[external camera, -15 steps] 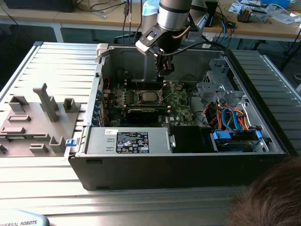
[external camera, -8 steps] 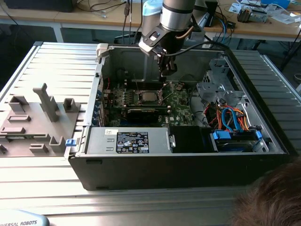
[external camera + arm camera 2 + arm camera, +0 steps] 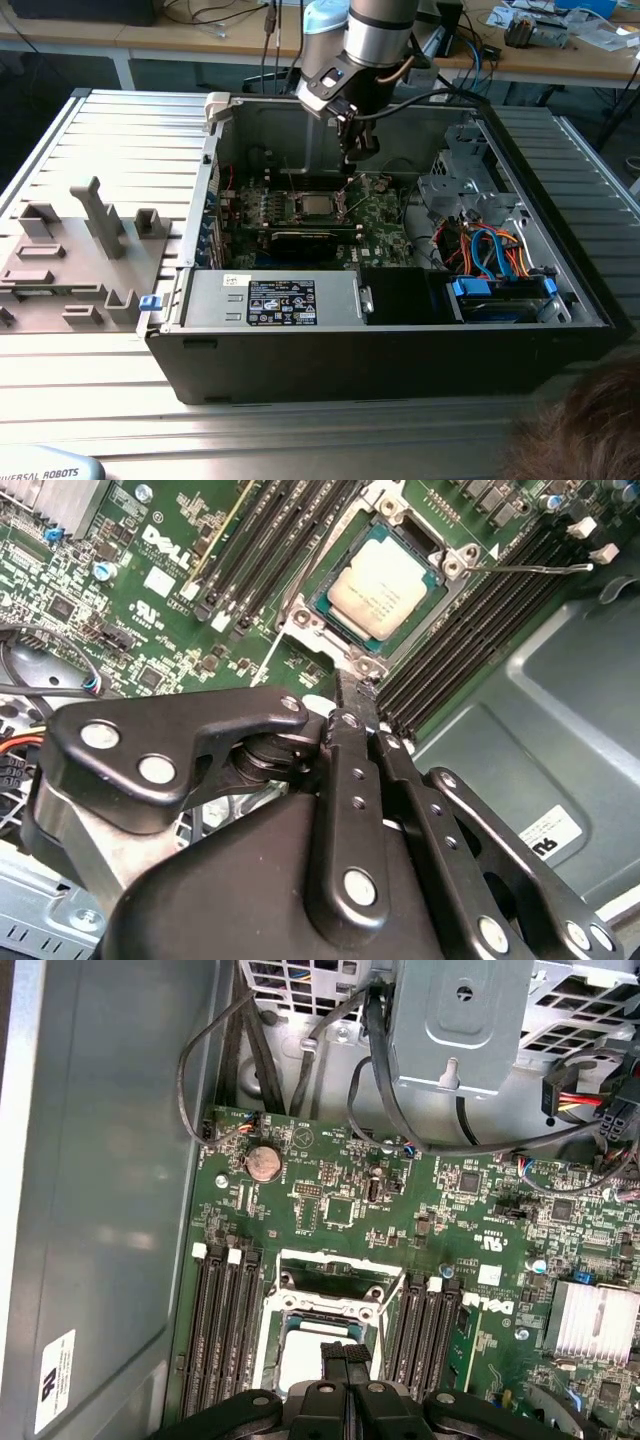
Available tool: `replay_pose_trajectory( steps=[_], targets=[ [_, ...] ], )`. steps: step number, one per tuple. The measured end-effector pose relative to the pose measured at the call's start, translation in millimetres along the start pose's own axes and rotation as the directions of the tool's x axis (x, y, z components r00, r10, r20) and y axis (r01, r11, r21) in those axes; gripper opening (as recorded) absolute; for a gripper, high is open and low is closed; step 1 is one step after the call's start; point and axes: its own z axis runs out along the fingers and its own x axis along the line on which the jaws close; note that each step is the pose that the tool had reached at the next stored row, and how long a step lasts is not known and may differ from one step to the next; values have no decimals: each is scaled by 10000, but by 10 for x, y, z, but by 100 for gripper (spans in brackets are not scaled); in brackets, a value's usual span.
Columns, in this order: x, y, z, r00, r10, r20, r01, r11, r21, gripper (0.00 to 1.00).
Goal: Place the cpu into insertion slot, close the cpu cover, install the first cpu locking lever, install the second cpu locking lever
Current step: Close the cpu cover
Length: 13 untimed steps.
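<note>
I see the cpu [image 3: 380,585] already seated in the insertion slot [image 3: 415,535], and the cpu cover [image 3: 300,623] still stands open at one end of it. One thin locking lever [image 3: 525,568] sticks out sideways, unlatched by my judgement. My gripper [image 3: 355,688] hovers just beside the slot's edge, fingers pressed together, holding nothing.

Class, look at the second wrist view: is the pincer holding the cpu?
No, the cpu lies flat in the insertion slot, apart from the pincer.
</note>
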Motion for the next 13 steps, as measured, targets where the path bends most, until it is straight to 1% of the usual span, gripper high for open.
replay_pose_trajectory(
  steps=[2, 4, 6, 7, 9, 13],
  targets=[
    [-2, 15, 17, 10000, -1, 1, 1, 10000, 0, 11],
    [-4, 31, 72, 10000, -1, 2, 1, 10000, 1, 11],
    [-2, 37, 98, 10000, 0, 1, 0, 10000, 0, 11],
    [-1, 41, 103, 10000, -1, 2, 1, 10000, 1, 11],
    [2, 74, 107, 10000, 0, 3, 0, 10000, 1, 11],
    [-3, 125, 78, 10000, 2, 2, -2, 10000, 1, 11]
  ],
)
